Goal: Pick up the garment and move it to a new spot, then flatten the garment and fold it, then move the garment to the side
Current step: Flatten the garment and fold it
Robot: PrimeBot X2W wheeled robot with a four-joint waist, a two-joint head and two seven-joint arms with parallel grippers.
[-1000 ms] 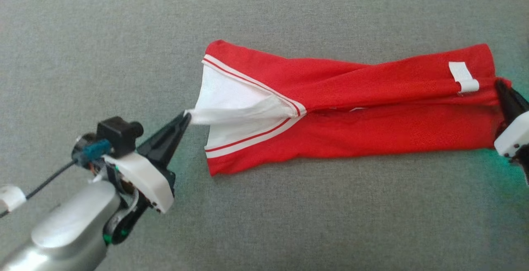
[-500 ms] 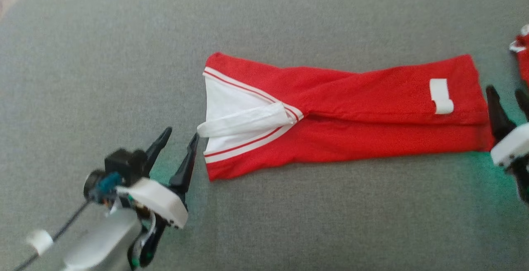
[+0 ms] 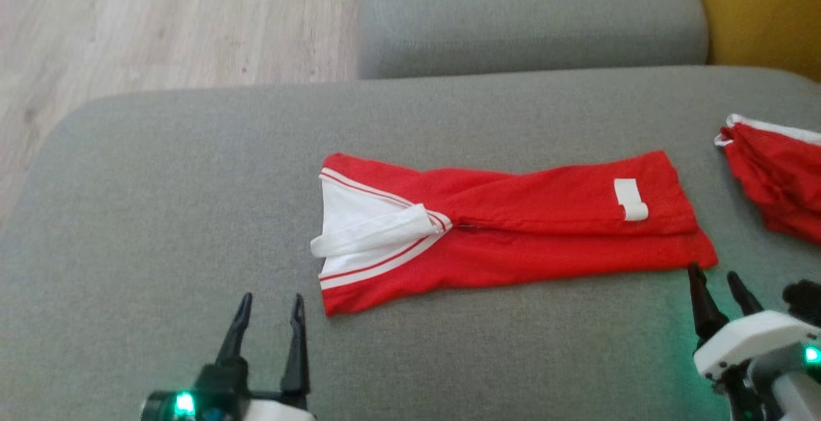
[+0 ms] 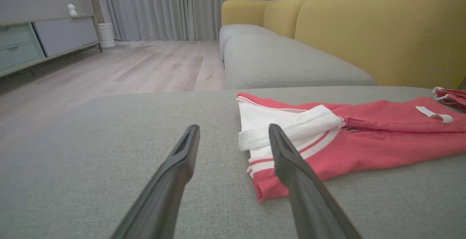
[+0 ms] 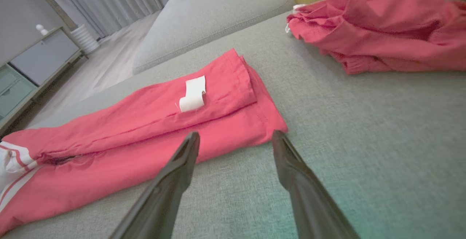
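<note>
Red with white trim, the garment [image 3: 513, 228] lies folded into a long strip across the grey sofa cushion [image 3: 160, 215]. Its white end is toward my left, and a small white label [image 3: 630, 199] sits near the right end. My left tool [image 3: 271, 297] is spread and empty just beside the near left corner. My right tool [image 3: 712, 272] is spread too, holding nothing, at the near right corner. Another red cloth [image 3: 776, 177] lies crumpled farther right, apart.
</note>
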